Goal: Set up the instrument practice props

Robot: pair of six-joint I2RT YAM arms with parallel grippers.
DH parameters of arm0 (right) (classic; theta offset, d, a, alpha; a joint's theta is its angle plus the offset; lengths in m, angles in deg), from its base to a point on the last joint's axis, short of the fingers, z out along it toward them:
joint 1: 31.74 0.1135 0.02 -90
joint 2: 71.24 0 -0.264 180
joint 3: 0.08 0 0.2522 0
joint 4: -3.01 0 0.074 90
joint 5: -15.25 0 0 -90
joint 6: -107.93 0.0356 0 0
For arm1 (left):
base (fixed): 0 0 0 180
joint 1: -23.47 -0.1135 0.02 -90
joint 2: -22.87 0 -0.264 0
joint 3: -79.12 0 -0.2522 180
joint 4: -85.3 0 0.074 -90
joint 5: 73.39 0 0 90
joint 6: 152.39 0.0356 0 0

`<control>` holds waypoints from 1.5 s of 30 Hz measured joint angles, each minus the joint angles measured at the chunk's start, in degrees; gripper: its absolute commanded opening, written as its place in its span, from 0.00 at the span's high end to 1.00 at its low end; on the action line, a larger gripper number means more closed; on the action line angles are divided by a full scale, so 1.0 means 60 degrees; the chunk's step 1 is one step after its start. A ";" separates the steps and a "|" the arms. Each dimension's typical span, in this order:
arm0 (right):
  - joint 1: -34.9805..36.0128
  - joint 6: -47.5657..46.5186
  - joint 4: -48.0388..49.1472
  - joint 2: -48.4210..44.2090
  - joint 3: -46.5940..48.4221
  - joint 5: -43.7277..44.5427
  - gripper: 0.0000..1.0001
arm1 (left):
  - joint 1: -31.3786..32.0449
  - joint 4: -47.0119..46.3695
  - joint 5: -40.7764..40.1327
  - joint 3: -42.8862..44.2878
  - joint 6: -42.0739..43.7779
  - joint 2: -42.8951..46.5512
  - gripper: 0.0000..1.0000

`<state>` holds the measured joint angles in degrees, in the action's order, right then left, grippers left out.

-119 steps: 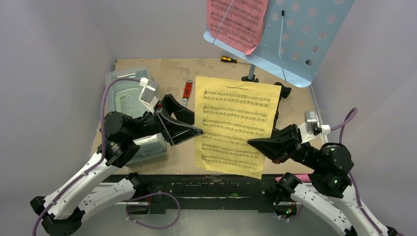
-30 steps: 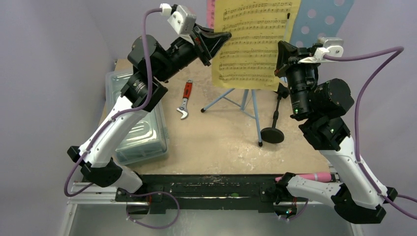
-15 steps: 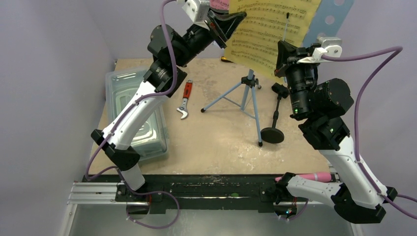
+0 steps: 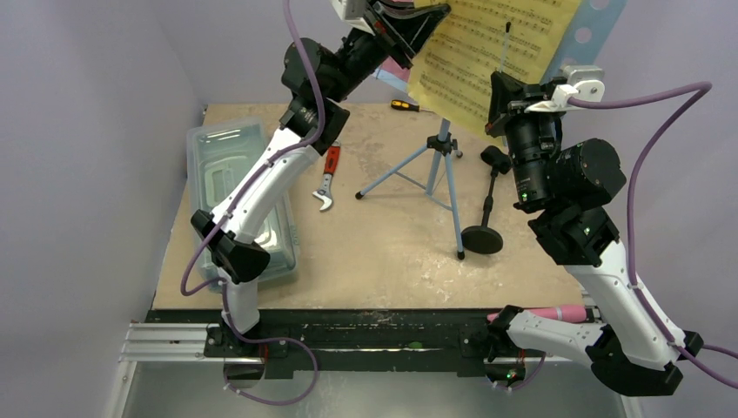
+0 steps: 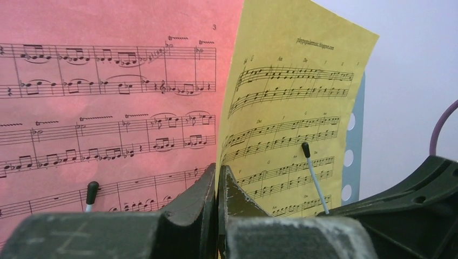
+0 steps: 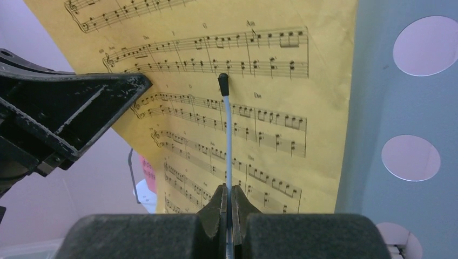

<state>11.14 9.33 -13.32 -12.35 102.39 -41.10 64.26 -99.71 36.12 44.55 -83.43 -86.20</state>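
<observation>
Enclosing scuffed tan table [image 4: 383, 252]: lavender walls [image 4: 87, 131].

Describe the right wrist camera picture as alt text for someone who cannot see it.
The right gripper pinches a thin black-tipped retainer wire in front of a yellow sheet-music page on a light blue perforated music stand. The left gripper, dark and angular, meets that page's left edge.

A red-handled wrench [image 4: 329, 172] lies near a clear lidded box [image 4: 218, 161], a screwdriver [image 4: 403, 105] farther back.
</observation>
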 measured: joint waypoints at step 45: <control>-0.0022 -0.0007 0.0335 0.0000 -0.0211 -0.0036 0.79 | -0.0423 -0.1082 0.1945 0.1453 -0.1647 -0.1446 0.83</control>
<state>11.01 9.29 -11.31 -12.35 101.12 -41.32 61.73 -106.20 47.79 53.28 -93.31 -94.88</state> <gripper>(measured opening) 0.170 0.104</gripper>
